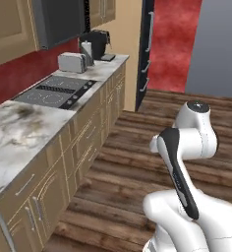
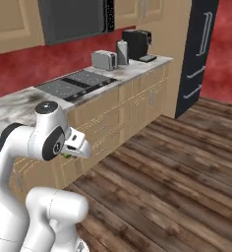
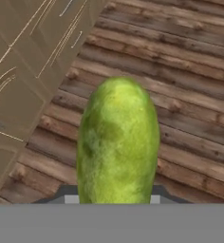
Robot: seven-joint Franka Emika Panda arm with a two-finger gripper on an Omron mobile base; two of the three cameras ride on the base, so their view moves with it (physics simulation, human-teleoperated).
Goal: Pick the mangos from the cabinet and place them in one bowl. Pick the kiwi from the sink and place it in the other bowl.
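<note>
A long green mango (image 3: 117,142) stands upright in the hand view, held between the jaws of my gripper (image 3: 113,198), which is shut on it above the wooden floor. In the right base view the gripper (image 2: 72,147) sits folded close to the arm's upper joint, and a sliver of the green mango (image 2: 66,155) peeks out under it. The arm is tucked in over the base, away from the counter. The bowls, the kiwi and the sink are out of view.
A marble counter (image 1: 19,133) with tan base cabinets (image 1: 64,167) runs along the left. It carries a cooktop (image 1: 54,91), a toaster (image 1: 72,62) and a coffee machine (image 1: 96,44). Wall cabinets (image 1: 10,29) hang above. A dark fridge (image 1: 146,49) stands beyond. Wooden floor (image 1: 137,162) lies open to the right.
</note>
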